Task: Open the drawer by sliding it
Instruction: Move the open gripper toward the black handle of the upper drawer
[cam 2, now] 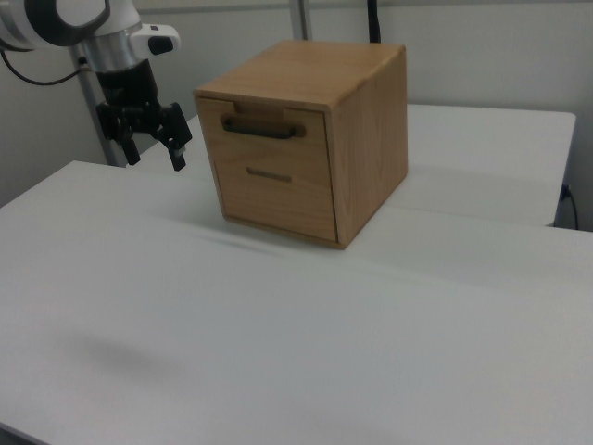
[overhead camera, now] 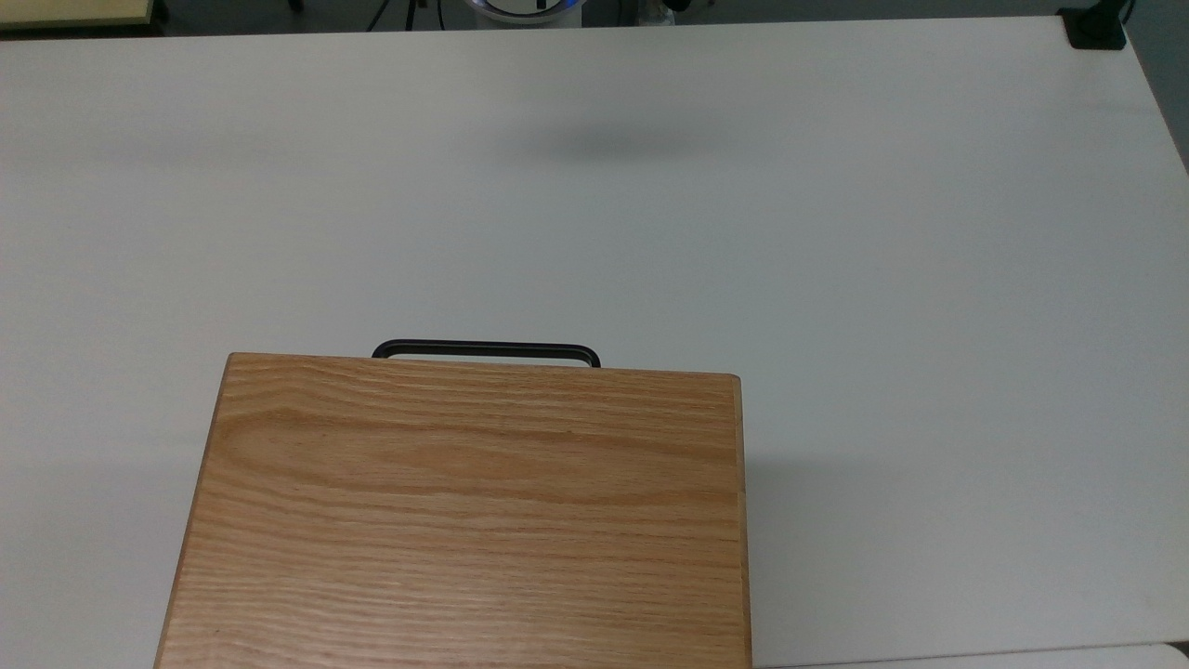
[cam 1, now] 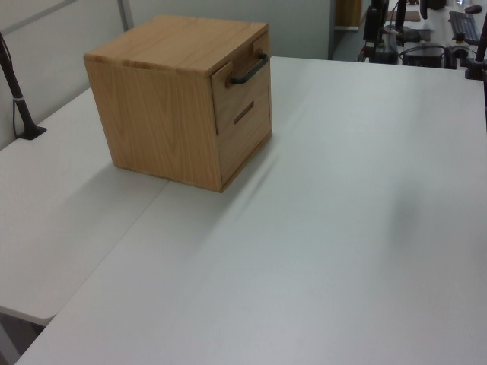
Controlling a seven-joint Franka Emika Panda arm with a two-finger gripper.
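Note:
The drawer (cam 2: 271, 139) is the upper front panel of an oak-grain cabinet (cam 2: 315, 69), and it sits flush with the casing. Its long black bar handle (cam 2: 263, 130) runs across the top of the panel. The handle (overhead camera: 486, 351) pokes out past the cabinet top (overhead camera: 464, 511) in the top view. In the left view the drawer (cam 1: 242, 85) faces right. My gripper (cam 2: 155, 156) hangs above the table at the right view's left, well apart from the handle. It is open, with nothing between its fingers.
A lower front panel with a small slot (cam 2: 269, 175) sits under the drawer. The white table (overhead camera: 836, 232) stretches wide in front of the cabinet. A black clamp (overhead camera: 1096, 28) sits at its far corner, and a black post (cam 1: 19, 99) stands beside the cabinet.

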